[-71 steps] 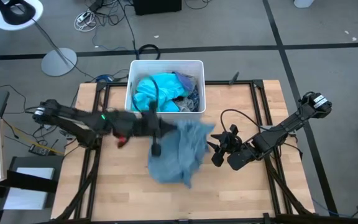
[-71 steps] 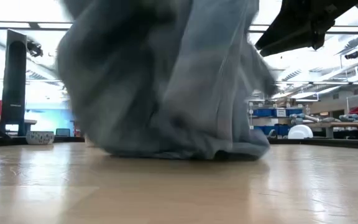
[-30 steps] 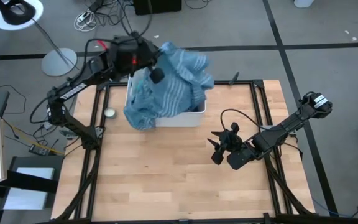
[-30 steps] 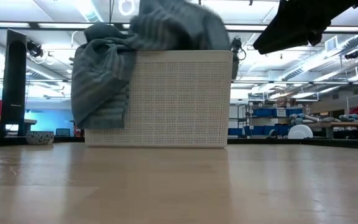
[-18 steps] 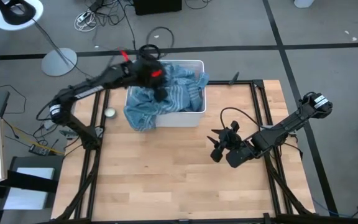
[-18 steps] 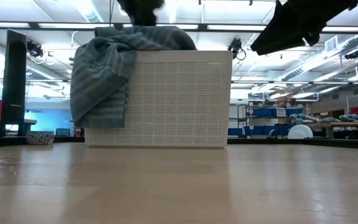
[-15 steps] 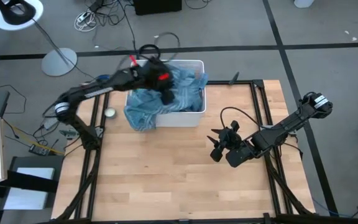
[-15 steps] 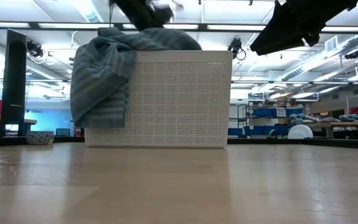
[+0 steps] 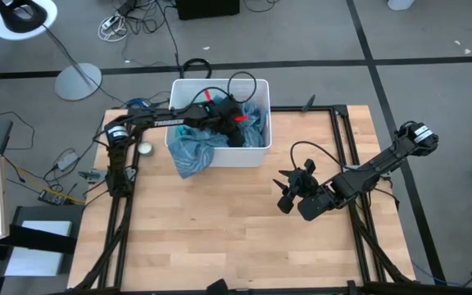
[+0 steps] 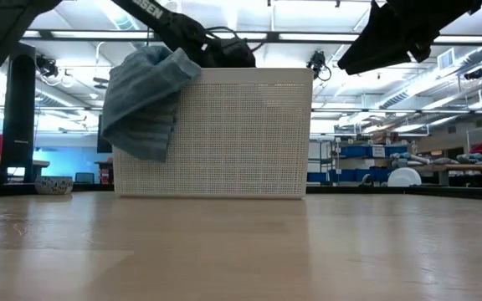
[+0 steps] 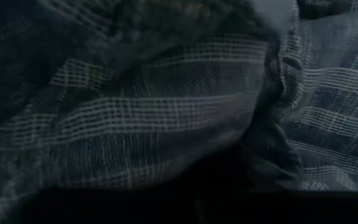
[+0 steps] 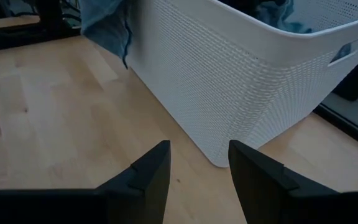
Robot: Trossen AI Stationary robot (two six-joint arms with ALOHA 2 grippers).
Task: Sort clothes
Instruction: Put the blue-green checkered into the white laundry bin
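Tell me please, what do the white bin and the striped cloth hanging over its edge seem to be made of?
White bin: likely moulded plastic, matte, with a fine woven-look perforated texture. Grey-blue striped top: soft woven fabric, probably cotton, since it drapes in folds and shows threads up close.

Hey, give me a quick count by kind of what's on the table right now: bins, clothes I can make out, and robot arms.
Bins: 1, the white bin.
Clothes that show: 2 for sure, the striped top draped over the bin's rim and a bit of a turquoise piece under it.
Arms: 2, the left gripper down in the bin, the right gripper waiting over bare table.
Total: 5.
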